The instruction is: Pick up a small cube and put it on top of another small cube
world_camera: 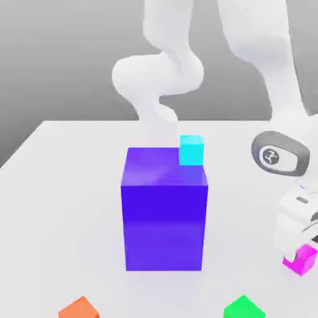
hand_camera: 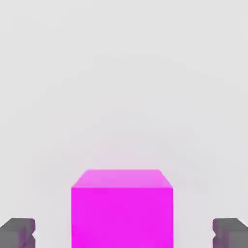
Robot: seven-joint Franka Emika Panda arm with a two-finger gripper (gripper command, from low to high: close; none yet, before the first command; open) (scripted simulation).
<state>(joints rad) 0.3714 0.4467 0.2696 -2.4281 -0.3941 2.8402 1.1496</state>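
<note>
Jaws spread wide (not touching) either side of magenta cube (hand_camera: 122, 208), arm (world_camera: 273, 74) bent low over table (world_camera: 62, 186).

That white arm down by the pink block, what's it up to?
The robot arm has its gripper lowered around a small magenta cube on the white table. In the hand view the fingers stand open, one on each side of the cube with gaps between, so nothing is grasped yet. Elsewhere sit a big blue block, a cyan cube on top of it, an orange cube and a green cube.
</note>
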